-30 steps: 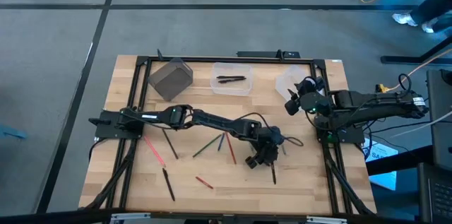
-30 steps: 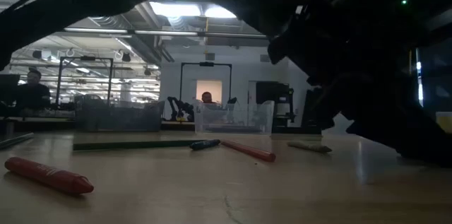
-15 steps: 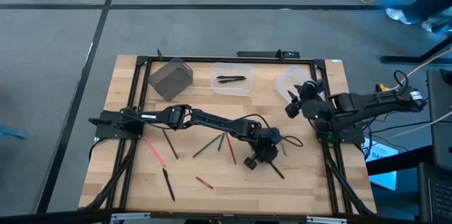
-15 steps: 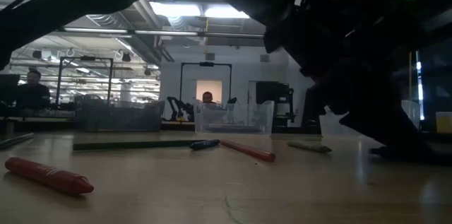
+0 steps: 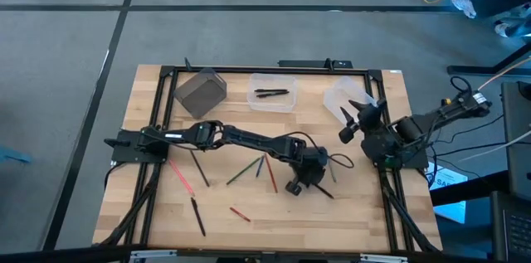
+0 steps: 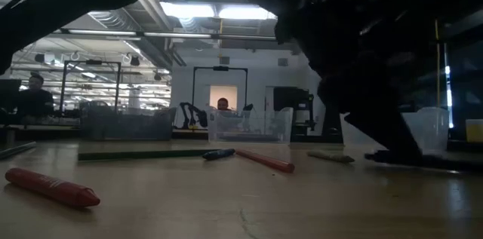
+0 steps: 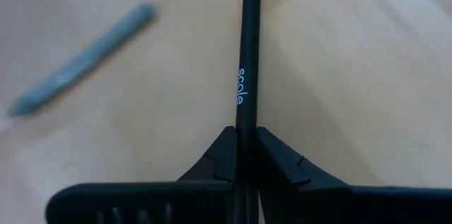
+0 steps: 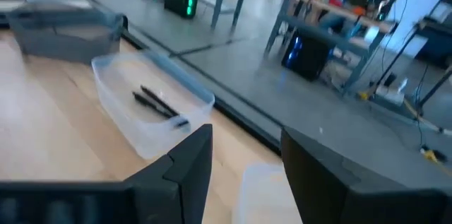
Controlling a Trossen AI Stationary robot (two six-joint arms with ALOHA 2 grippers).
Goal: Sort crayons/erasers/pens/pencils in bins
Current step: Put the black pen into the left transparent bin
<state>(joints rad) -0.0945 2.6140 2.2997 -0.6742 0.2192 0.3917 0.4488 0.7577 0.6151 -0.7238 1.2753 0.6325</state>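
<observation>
Your left hand was clamped on a black pen, low over the tabletop right of the middle, the pen's far end seemingly on the wood. The pick looked done. Your next move was likely a lift and carry to the clear squarish tub, where two dark pens already lay. Your right hand waited near the rounded tub, fingers apart, holding nothing. Loose sticks were left to sort.

Grey floor crossed by dark lines is surrounding the wooden desk. Ceiling lights are glowing above a far doorway, where seated people are showing.
</observation>
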